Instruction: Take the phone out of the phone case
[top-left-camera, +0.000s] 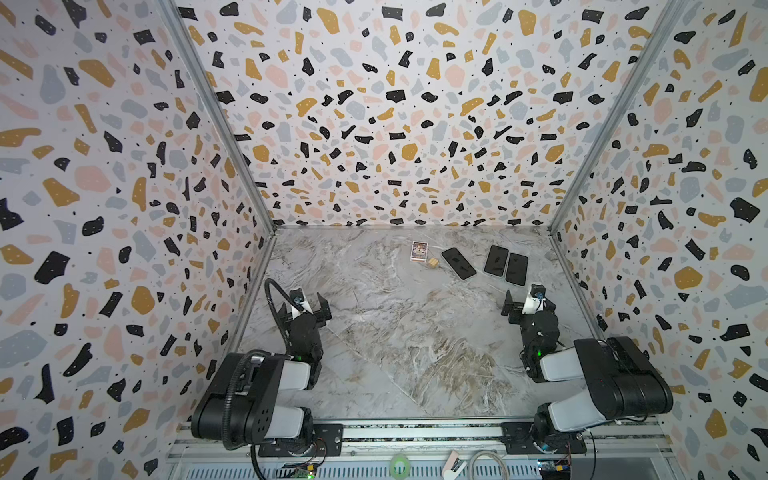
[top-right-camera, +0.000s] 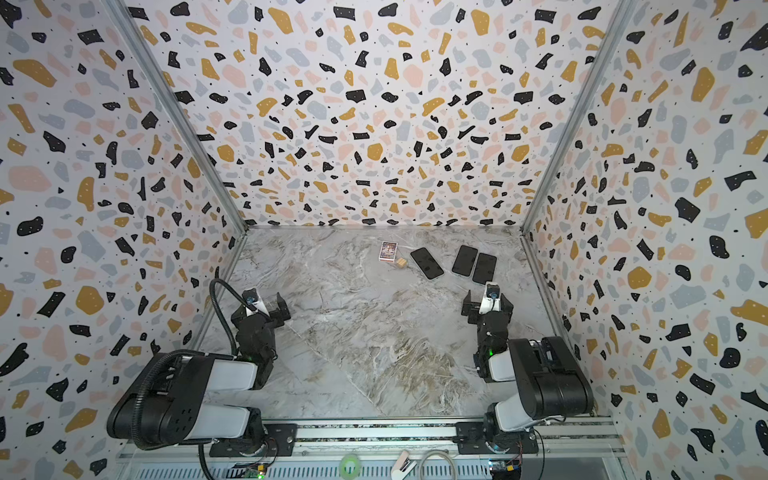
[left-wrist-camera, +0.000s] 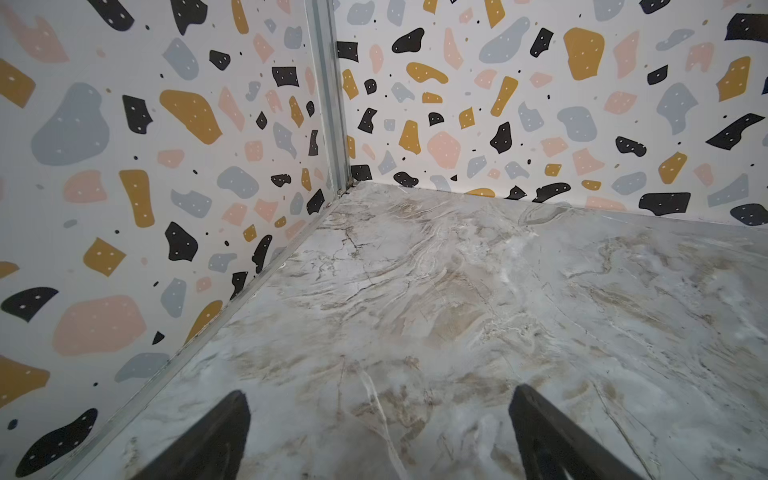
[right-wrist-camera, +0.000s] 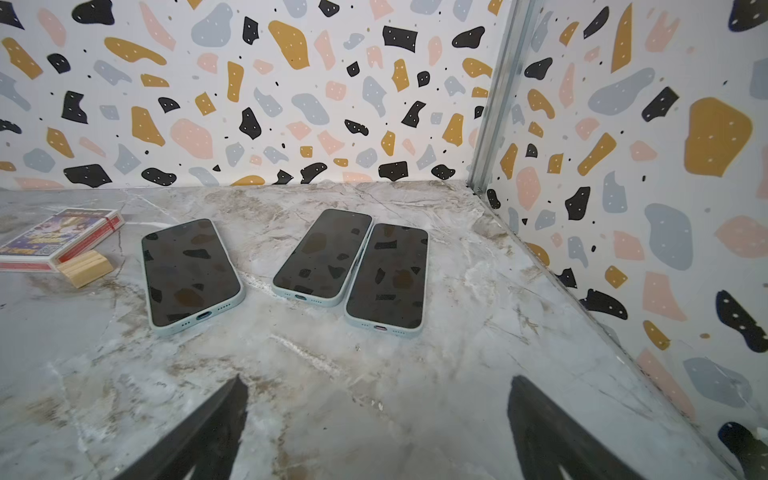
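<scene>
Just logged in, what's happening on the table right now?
Nothing is being handled yet. The left gripper and right gripper hang open and empty. Three pale blue-edged, seemingly cased phones lie screen-up on the table, back right, beside a card box and wooden block.

Pair: left arm (top-left-camera: 249, 395), right arm (top-left-camera: 615, 382). Black joint housings, pale grey link shells, one green light (top-left-camera: 298, 357) each.
Ribbed black hose (top-left-camera: 272, 299): on the left arm only.
White wrist camera (top-left-camera: 300, 301): one per arm.
Ends: left gripper (left-wrist-camera: 380, 392), right gripper (right-wrist-camera: 376, 380); black tapered fingers (left-wrist-camera: 216, 436).
Black screwed base plates (top-left-camera: 328, 436).
</scene>
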